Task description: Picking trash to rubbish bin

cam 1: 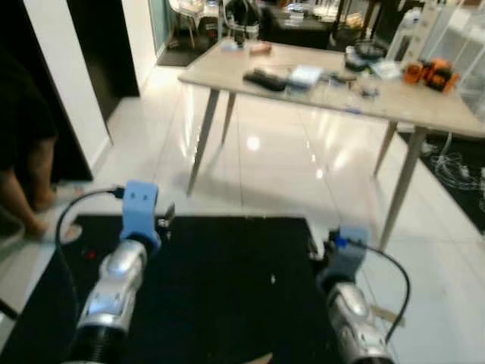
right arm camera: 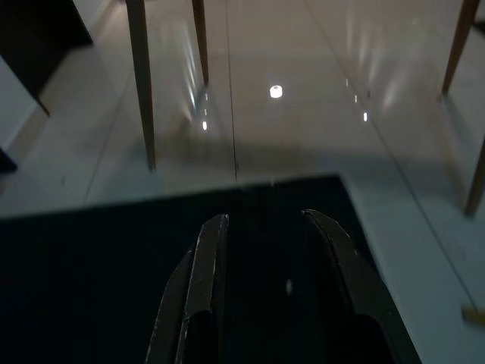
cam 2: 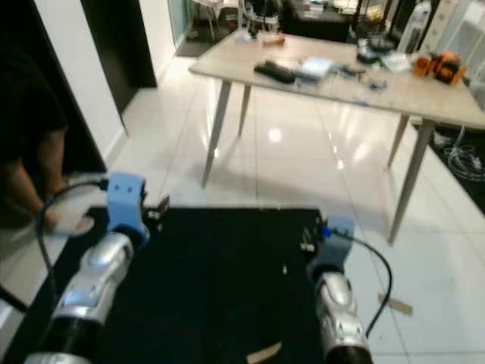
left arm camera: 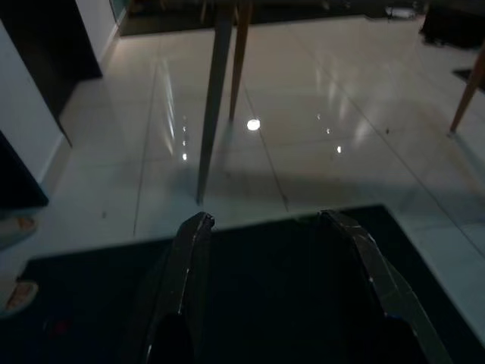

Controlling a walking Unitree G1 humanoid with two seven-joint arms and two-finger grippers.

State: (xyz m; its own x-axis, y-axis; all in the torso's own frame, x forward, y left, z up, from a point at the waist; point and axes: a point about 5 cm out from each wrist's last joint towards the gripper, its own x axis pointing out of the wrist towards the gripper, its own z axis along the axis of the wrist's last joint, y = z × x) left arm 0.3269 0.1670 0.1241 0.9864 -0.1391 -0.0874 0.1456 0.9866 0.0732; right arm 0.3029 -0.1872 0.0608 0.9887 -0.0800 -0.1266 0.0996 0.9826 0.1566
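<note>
Scraps of trash lie at the frame's bottom: one on the black mat, another on tiles lower right. Left gripper and right gripper have their jaws open, empty.

A black mat lies on the glossy white tiled floor, paper scraps on it.
</note>
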